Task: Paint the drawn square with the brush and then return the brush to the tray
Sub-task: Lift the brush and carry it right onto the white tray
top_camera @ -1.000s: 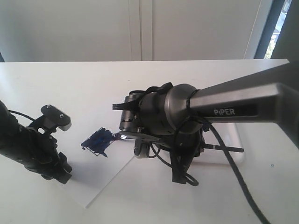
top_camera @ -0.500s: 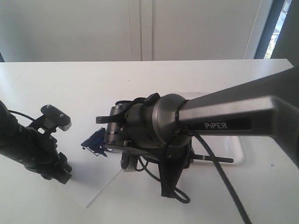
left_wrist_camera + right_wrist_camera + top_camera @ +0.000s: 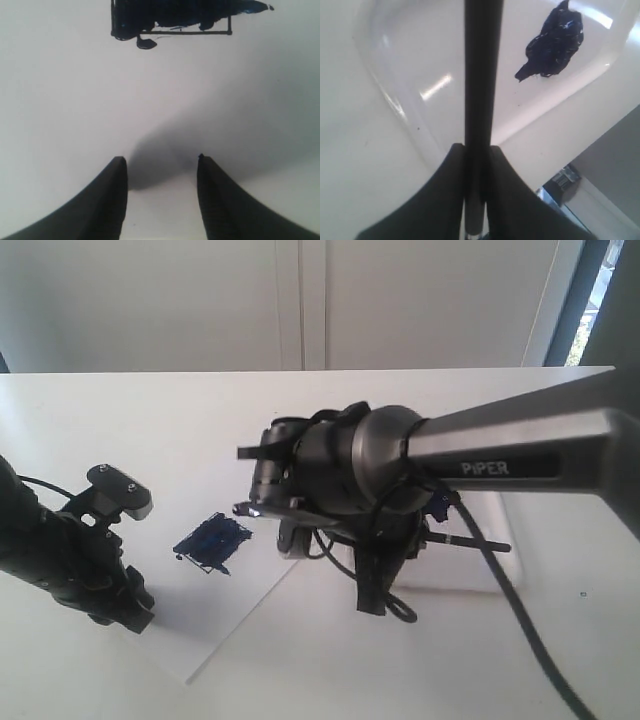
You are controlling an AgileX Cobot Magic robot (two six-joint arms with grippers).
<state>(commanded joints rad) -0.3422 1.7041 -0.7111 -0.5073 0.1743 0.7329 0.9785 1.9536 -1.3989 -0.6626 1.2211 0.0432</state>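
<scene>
The drawn square (image 3: 212,540) is a streaky navy patch on the paper; its lower outline edge (image 3: 185,33) still shows as bare pen line. My right gripper (image 3: 477,148) is shut on the brush (image 3: 479,75), whose black handle runs across the tray (image 3: 395,100) near the dark paint blob (image 3: 552,40). In the exterior view the brush handle (image 3: 475,541) sticks out to the right over the tray (image 3: 505,575), and the bristles show just left of the wrist. To the left of the square my left gripper (image 3: 161,162) hangs open over bare paper, holding nothing.
The white paper sheet (image 3: 230,625) lies on the white table (image 3: 150,420), its near corner pointing toward the front edge. The right arm's bulky wrist and loose cable (image 3: 385,600) hang over the paper's right side and the tray.
The right arm has lifted the brush slightly, off the square, which now shows in full. The left arm has not moved.
</scene>
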